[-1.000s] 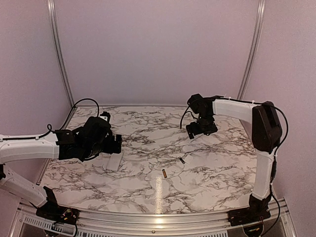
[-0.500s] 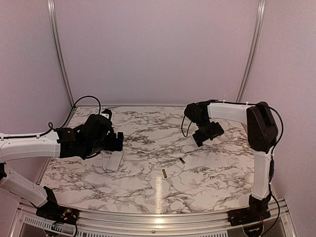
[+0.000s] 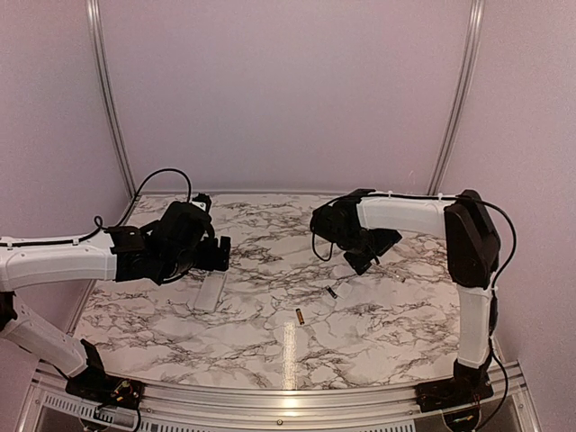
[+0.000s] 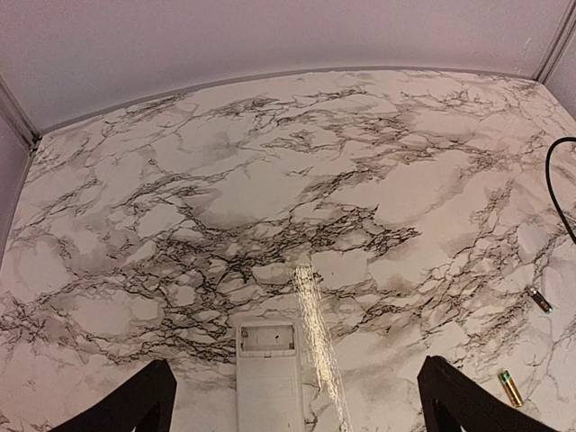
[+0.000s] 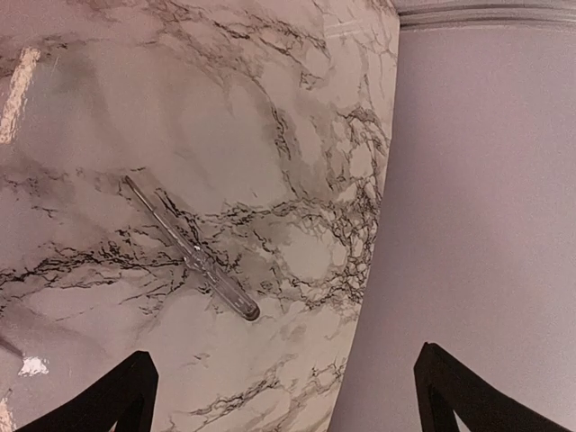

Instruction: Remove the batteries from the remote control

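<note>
Beneath wide left claw (image 4: 292, 396): white remote control (image 4: 268, 382), compartment open; batteries (image 4: 511, 388) loose; right claw (image 5: 283, 382) wide

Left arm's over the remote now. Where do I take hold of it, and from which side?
Grip the remote control across its two long edges, mid-body, clear of the open battery compartment, coming straight down from above. It lies flat on the table, compartment face up, too thin to catch end-on, and its narrow width lines up between the left gripper's open fingers.
</note>
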Available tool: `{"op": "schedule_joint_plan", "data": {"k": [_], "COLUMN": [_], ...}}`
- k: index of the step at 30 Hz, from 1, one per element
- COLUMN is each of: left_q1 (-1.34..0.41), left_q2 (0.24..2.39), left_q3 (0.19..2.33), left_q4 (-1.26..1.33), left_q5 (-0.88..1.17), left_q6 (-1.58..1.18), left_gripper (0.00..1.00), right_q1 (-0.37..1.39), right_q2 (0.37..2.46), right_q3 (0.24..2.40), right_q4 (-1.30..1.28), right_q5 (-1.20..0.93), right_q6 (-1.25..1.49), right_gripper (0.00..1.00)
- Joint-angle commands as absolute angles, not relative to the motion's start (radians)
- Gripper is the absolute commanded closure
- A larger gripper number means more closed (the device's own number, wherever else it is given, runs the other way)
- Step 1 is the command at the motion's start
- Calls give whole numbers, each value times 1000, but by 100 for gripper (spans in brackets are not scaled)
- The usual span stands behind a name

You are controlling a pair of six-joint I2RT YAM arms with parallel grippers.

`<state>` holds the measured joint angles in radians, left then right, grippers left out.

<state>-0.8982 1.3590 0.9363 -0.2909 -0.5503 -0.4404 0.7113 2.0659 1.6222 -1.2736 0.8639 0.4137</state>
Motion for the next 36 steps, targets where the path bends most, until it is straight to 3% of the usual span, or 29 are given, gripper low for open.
{"op": "schedule_joint_plan", "data": {"k": [1,13,22,30,36], "left_q1": [-896,-895,-872,-760,-631], "left_q2": [1386,1371,1346,1258,1176], "left_q3": [980,1028,1189,1309,1331], "left_q4": [-311,-344,-443,-457,-458], "left_q5": [-553,-605,-723,-728,-701], "left_q6": [-423,-393,-237,-165,-151], "left_gripper": [1,1,1,1,1], "right_q1": [707,703,631,561,549], "right_q2": [2032,1795,1607,1432,1265], "right_q3": [1641,1635,1673,1685,1554], "right_q4": [-1284,-983,-823,-707,-605], "right_q5": [897,628,464,496,597], "right_q6": [456,274,247,198,184], "right_gripper": [2,2,2,1,2]}}
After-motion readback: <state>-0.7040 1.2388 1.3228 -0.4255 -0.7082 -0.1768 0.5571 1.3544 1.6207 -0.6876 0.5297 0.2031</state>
